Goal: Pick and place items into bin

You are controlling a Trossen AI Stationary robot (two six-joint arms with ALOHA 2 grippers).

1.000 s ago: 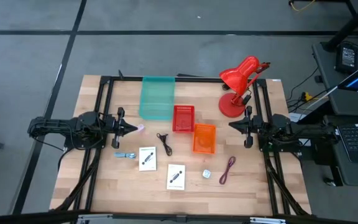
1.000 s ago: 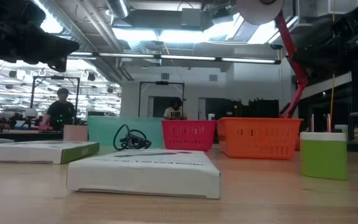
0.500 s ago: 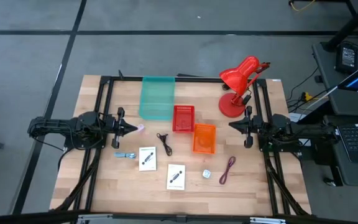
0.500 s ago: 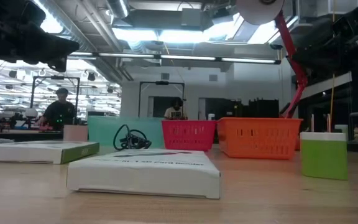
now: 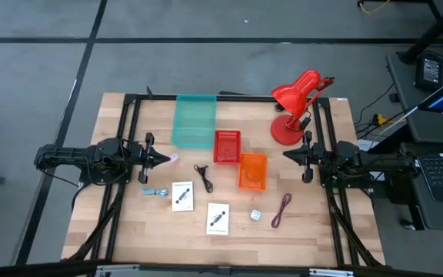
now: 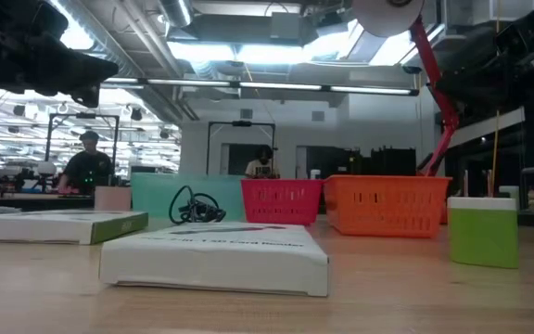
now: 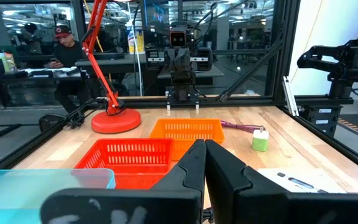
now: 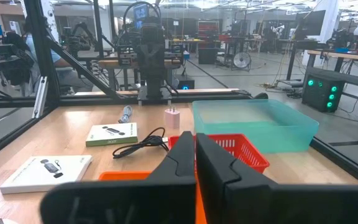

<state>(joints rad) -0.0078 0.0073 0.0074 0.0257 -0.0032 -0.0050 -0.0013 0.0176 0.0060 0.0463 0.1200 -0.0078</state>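
Both grippers are shut and hold nothing. My left gripper [image 5: 165,158] waits at the table's left side, my right gripper [image 5: 286,155] at its right; the wrist views show each pair of fingers closed, left [image 7: 205,144] and right [image 8: 195,135]. Flat on the wood lie two white cards [image 5: 182,195] [image 5: 218,218], a black cable [image 5: 203,175], a dark red cable [image 5: 283,209], a bluish piece [image 5: 156,191], a pink piece [image 5: 174,158] just off my left fingertips, and a small white-green piece [image 5: 256,215]. A teal bin [image 5: 194,119] stands toward the far edge.
A red basket [image 5: 226,146] and an orange basket [image 5: 253,171] stand mid-table between the arms. A red desk lamp [image 5: 294,104] rests on its round base at the far right corner. Black frame rails run along both sides. Bare wood shows along the near edge.
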